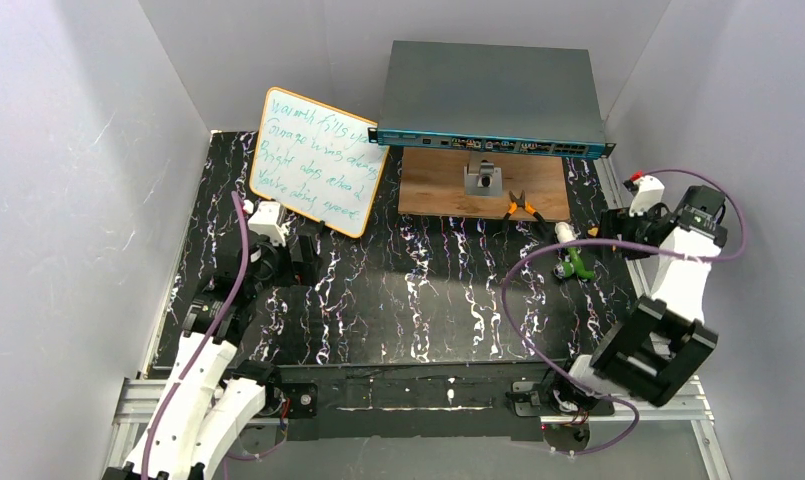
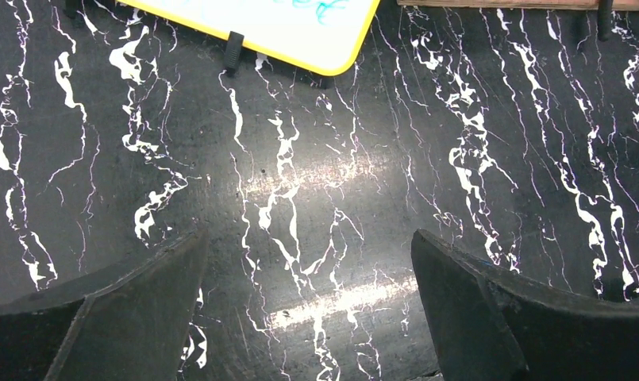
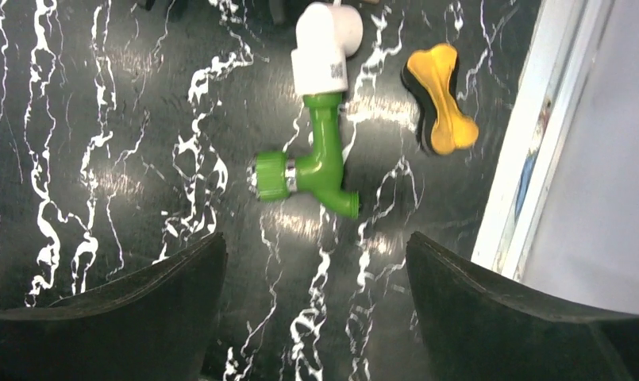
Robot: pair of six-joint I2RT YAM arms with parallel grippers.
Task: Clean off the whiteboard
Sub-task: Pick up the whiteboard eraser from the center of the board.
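The small white board with rounded corners and a thin orange-yellow rim (image 1: 318, 160) stands in the upper left of the top view. It is propped at a tilt on little black feet (image 2: 233, 51), with green-blue handwriting across its face and its right corner close to the grey network switch with a blue front (image 1: 488, 95). It looks thin, stiff and light, with a slick face. A wiping push would likely slide or tip it (nothing visible braces it from behind), so the rim at a top or side edge seems the safest place to steady it, clear of the writing.

The left end effector (image 2: 308, 246) hangs just below the board in the frame, jaws spread wide and empty. The right end effector (image 3: 316, 246), at the right of the frame, is equally wide and empty. It hangs above a green plastic tap with a white fitting (image 3: 320, 151) and an orange bone-shaped pad on a black base (image 3: 439, 99), possibly the wiper.

The black counter veined with white (image 1: 428, 300) looks hard and glossy, so things may skid. It is closed in on three sides by pale walls (image 1: 78, 200), and a brown wooden board (image 1: 448, 190) lies at upper centre.
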